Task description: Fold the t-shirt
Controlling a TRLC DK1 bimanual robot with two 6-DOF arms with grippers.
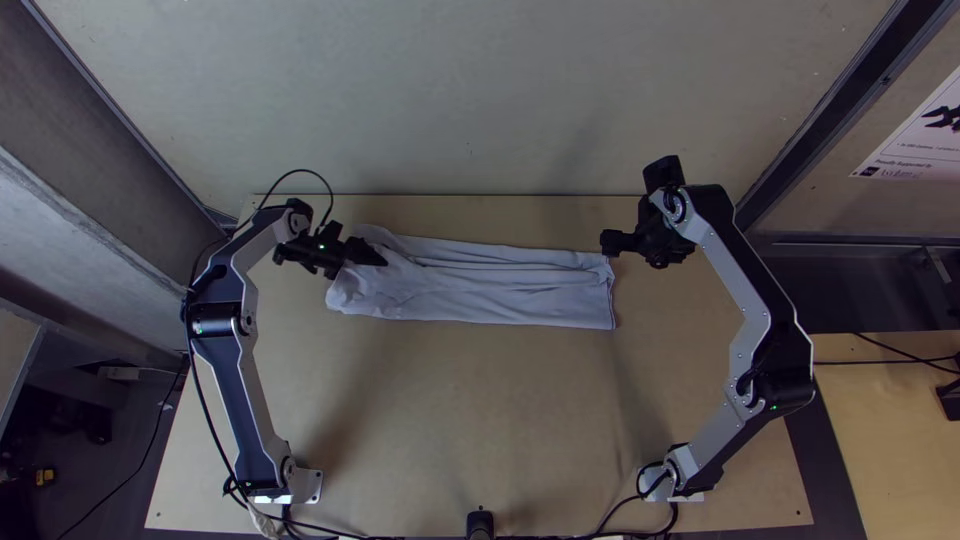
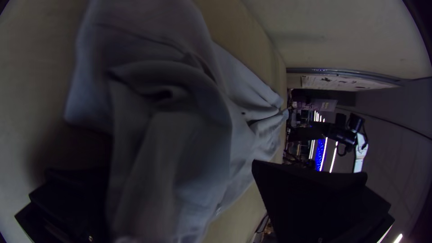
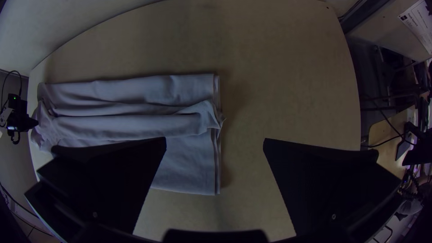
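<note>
The t-shirt (image 1: 480, 290) lies mid-table, its long axis running from arm to arm, its rumpled end between the left gripper's (image 2: 182, 168) widely parted fingers, its straighter end nearer the right gripper (image 3: 215, 140) (also wide).

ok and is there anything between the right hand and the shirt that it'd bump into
Nothing visible stands in the way. The right hand hangs open by the straight end of the shirt, and the left hand is over at the bunched end, so it probably wouldn't interfere.
</note>
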